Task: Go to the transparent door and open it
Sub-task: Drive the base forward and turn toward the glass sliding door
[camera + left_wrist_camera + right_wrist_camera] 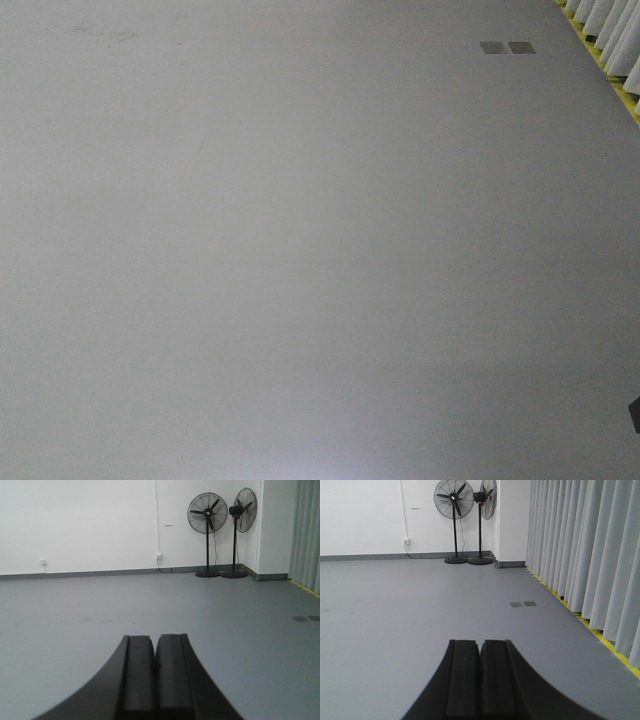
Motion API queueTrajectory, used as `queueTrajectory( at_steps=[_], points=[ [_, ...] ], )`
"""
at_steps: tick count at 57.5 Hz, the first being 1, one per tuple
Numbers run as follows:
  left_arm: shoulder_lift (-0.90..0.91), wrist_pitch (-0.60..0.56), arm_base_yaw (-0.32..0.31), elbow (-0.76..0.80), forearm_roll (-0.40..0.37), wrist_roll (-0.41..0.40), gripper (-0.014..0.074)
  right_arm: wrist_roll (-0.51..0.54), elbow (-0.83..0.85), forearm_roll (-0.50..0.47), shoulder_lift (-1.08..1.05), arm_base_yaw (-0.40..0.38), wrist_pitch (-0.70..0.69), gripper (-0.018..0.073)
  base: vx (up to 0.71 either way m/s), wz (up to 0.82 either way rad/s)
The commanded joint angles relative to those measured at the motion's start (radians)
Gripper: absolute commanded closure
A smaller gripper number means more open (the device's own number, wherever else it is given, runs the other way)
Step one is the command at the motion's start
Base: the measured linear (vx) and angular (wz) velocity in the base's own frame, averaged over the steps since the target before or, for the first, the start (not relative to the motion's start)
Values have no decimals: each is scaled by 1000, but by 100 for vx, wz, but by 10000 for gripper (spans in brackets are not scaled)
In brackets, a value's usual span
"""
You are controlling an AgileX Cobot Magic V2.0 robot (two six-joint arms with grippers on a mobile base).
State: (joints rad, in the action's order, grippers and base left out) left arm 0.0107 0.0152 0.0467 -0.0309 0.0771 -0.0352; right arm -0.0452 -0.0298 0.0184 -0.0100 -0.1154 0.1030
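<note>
The transparent door is out of view in every frame. My left gripper (155, 639) is shut, its two black fingers pressed together with nothing between them, pointing out over bare grey floor. My right gripper (480, 643) is likewise shut and holds nothing, aimed across the same floor. The front view looks down at grey floor (300, 250) only, and neither gripper shows in it.
Two black pedestal fans (207, 515) (454, 497) stand in the far corner against the white wall (90, 525). Long pale curtains (580, 545) above a yellow floor line (600, 637) run along the right side. Two small grey floor plates (523, 604) (507, 47) lie near the curtains.
</note>
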Motion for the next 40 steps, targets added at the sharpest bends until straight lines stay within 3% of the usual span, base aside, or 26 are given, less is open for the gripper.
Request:
queueTrajectory(
  at_steps=[1,40],
  points=[
    [5,-79,1,-15,-4,-6,603,0,-5,9,-15,-4,-78,565,0,0],
    [5,-79,1,-15,-4,-6,603,0,-5,9,-15,-4,-78,565,0,0]
  ],
)
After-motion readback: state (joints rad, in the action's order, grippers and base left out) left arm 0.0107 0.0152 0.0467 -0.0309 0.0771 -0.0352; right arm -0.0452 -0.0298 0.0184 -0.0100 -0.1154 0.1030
